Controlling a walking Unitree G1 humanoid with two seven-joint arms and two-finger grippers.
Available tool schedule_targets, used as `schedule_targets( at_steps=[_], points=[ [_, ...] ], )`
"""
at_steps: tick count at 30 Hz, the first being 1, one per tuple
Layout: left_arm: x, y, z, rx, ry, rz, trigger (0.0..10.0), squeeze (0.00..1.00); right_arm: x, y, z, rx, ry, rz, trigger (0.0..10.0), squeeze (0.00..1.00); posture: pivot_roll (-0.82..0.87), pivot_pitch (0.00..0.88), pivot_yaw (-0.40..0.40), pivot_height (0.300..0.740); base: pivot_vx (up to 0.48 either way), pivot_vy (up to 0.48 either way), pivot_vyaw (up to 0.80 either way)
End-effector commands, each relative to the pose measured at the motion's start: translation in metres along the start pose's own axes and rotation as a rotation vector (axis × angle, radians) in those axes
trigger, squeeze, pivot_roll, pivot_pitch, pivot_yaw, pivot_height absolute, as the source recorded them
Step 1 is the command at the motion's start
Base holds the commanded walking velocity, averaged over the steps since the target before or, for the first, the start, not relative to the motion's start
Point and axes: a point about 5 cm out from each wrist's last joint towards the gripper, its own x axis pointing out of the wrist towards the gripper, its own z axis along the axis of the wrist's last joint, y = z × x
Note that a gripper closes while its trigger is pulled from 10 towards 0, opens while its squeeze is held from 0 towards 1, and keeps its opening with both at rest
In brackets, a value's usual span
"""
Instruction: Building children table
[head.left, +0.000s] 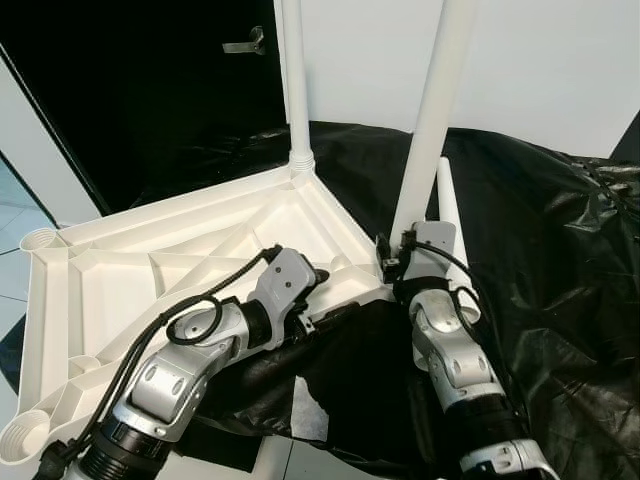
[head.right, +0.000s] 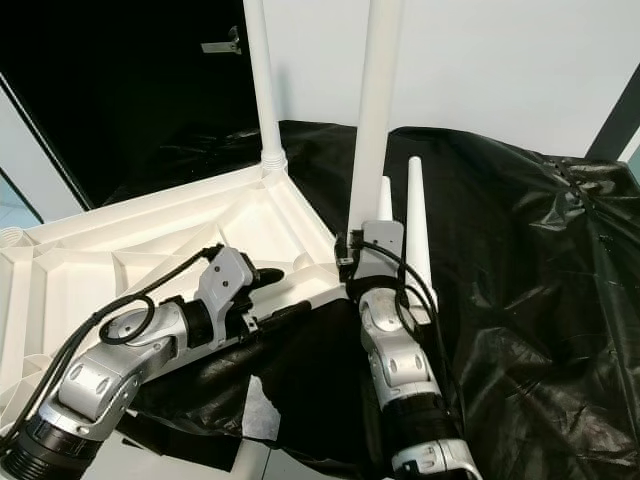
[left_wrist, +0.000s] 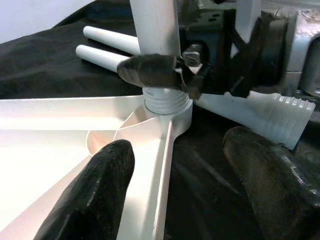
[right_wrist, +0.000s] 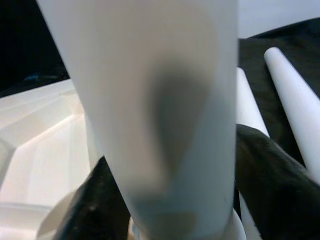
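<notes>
Black plastic sheeting (head.left: 560, 260) covers a work table beneath an upturned white plastic child's tabletop (head.left: 150, 270), one white leg (head.left: 296, 90) already upright in its far corner. Left gripper (head.left: 322, 276) rests released on the near rim; right gripper (right_wrist: 170, 200) is clenched around a second tapered white leg (head.left: 430, 130) at the near corner socket, two loose legs (head.right: 415, 225) lying just beside.

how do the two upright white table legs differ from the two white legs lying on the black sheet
The upright white plastic legs stand in corner sockets of the upturned white tabletop; the loose white tapered legs lie flat on the black plastic sheet, unattached. The right hand grips the nearer upright leg just above its threaded base; the loose legs lie untouched, one showing its ribbed end. All look alike: white, round, tapered.
</notes>
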Motion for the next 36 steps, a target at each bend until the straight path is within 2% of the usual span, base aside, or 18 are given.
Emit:
schedule_targets(
  at_steps=[1,3,6,8,9,10,11,12,15,16,18,21,25,26,27,28,29,36],
  points=[
    [0.000,-0.003,-0.001,0.017,0.015,-0.038,10.0,0.00,-0.002,-0.004,0.004,0.008,-0.030,0.019,10.0,1.00,0.03,0.000,0.004,0.740,0.000,0.000,0.00],
    [0.000,-0.003,-0.001,0.017,0.015,-0.038,10.0,0.00,-0.002,-0.004,0.004,0.008,-0.030,0.019,10.0,1.00,0.03,0.000,0.004,0.740,0.000,0.000,0.00],
    [0.000,-0.004,-0.001,0.019,0.017,-0.040,10.0,0.00,-0.006,-0.013,0.008,0.019,-0.052,0.059,10.0,1.00,0.02,0.000,0.003,0.740,0.000,0.000,0.00],
    [0.000,-0.004,-0.001,0.022,0.017,-0.042,10.0,0.00,-0.012,-0.024,0.009,0.029,-0.061,0.148,10.0,1.00,0.02,0.000,0.003,0.740,0.000,0.000,0.00],
    [0.000,-0.004,-0.001,0.022,0.017,-0.042,10.0,0.00,-0.012,-0.024,0.009,0.029,-0.061,0.148,10.0,1.00,0.02,0.000,0.003,0.740,0.000,0.000,0.00],
    [0.000,-0.003,-0.001,0.023,0.017,-0.043,10.0,0.00,-0.013,-0.028,0.009,0.031,-0.060,0.187,10.0,0.09,0.02,0.000,0.004,0.740,0.000,0.000,0.00],
    [0.001,-0.003,-0.001,0.024,0.017,-0.043,10.0,0.00,-0.014,-0.032,0.008,0.027,-0.060,0.228,10.0,0.09,0.02,0.000,0.007,0.740,0.000,0.000,0.00],
    [0.001,-0.003,0.000,0.025,0.016,-0.043,10.0,0.00,-0.013,-0.037,0.008,0.008,-0.053,0.277,10.0,0.00,0.02,0.000,0.007,0.740,0.000,0.000,0.00],
    [0.001,-0.002,0.000,0.027,0.015,-0.045,10.0,0.00,-0.010,-0.042,0.007,0.006,-0.035,0.330,10.0,0.00,0.01,0.000,0.011,0.740,0.000,0.000,0.00],
    [0.002,-0.002,0.000,0.030,0.013,-0.048,10.0,0.00,-0.006,-0.046,0.007,-0.025,-0.027,0.393,10.0,0.00,0.01,0.000,0.011,0.740,0.000,0.000,0.00],
    [0.003,-0.001,0.001,0.032,0.011,-0.050,10.0,0.00,-0.003,-0.048,0.008,-0.046,-0.021,0.431,10.0,0.00,0.01,0.000,0.011,0.740,0.000,0.000,0.00],
    [0.004,0.000,0.002,0.039,0.006,-0.048,10.0,0.00,0.008,-0.048,0.012,-0.070,0.004,0.526,10.0,0.00,0.02,0.000,0.007,0.740,0.000,0.000,0.00],
    [0.003,0.002,0.003,0.043,0.004,-0.041,10.0,0.00,0.018,-0.046,0.015,-0.099,0.026,0.590,10.0,0.00,0.02,0.000,0.004,0.740,0.000,0.000,0.00],
    [0.003,0.003,0.003,0.044,0.005,-0.038,10.0,0.00,0.022,-0.045,0.015,-0.117,0.035,0.607,9.3,0.00,0.03,0.000,0.002,0.740,0.000,0.000,0.00],
    [0.002,0.004,0.003,0.045,0.006,-0.034,10.0,0.00,0.023,-0.044,0.014,-0.124,0.047,0.626,3.8,0.00,0.03,0.000,0.001,0.740,0.000,0.000,0.00],
    [0.002,0.004,0.003,0.045,0.006,-0.034,10.0,0.00,0.023,-0.044,0.014,-0.124,0.047,0.626,3.8,0.00,0.03,0.000,0.001,0.740,0.000,0.000,0.00],
    [0.001,0.004,0.003,0.045,0.007,-0.029,10.0,0.00,0.025,-0.043,0.013,-0.139,0.058,0.638,0.0,0.00,0.04,0.000,-0.002,0.740,0.000,0.000,0.00],
    [-0.001,0.007,0.003,0.047,0.012,-0.012,10.0,0.00,0.026,-0.046,0.008,-0.153,0.101,0.647,0.0,0.00,0.05,0.000,-0.008,0.740,0.000,0.000,0.00]
  ],
)
